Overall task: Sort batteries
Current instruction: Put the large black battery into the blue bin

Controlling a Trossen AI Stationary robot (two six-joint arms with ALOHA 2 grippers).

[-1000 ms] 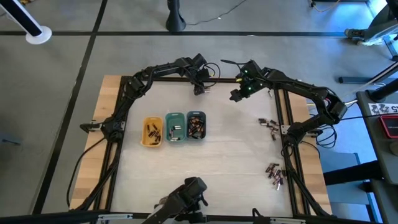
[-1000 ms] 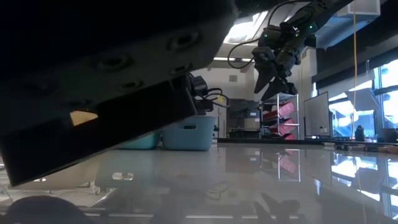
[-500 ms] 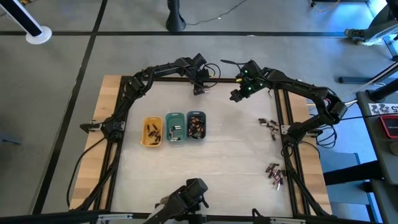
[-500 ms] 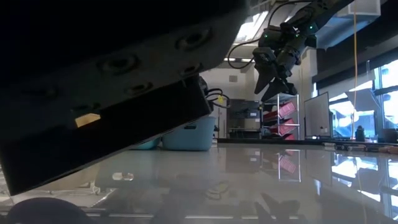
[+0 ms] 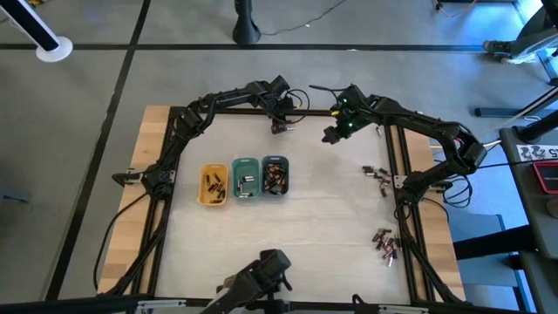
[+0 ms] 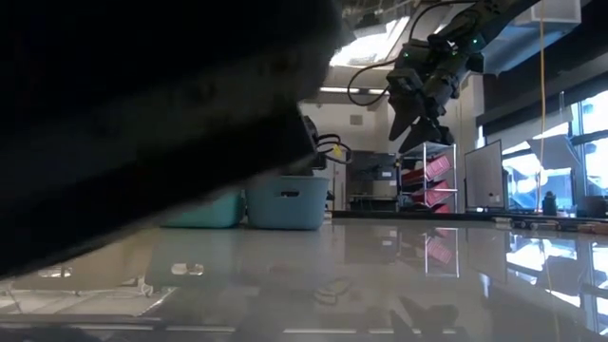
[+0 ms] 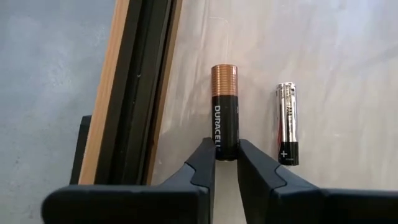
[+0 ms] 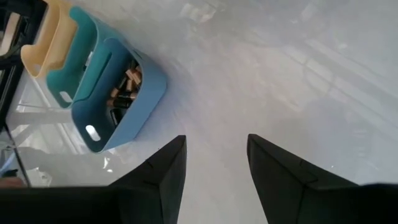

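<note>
My left gripper [image 5: 279, 126] is at the table's far edge, shut on a black battery with a copper end [image 7: 224, 112]. A silvery battery [image 7: 286, 124] lies on the table beside it, untouched. My right gripper [image 5: 333, 133] hangs open above the table's far part [image 6: 418, 119] and touches nothing. Yellow [image 5: 214, 185], green [image 5: 246, 177] and grey-blue [image 5: 275, 174] trays stand side by side mid-table, each with batteries inside. Two loose clusters of batteries [image 5: 377, 173] [image 5: 384, 242] lie near the right edge. My left gripper pinches the battery's black end [image 7: 225, 146] between its two fingers [image 7: 205, 163]. The fingers lie along the battery, whose copper end points away from them. Whether the battery rests on the table or is lifted, I cannot tell.
A black rail and the wooden table edge [image 7: 134, 93] run close beside the held battery. The right wrist view looks down at the grey-blue tray [image 8: 118, 93] with bare table around it. A large dark blurred shape [image 6: 142, 114] covers the left of the low view.
Both grippers have stayed where they were. In the low view the dark shape close to the camera has shifted and blurred, still covering much of the picture's left.
</note>
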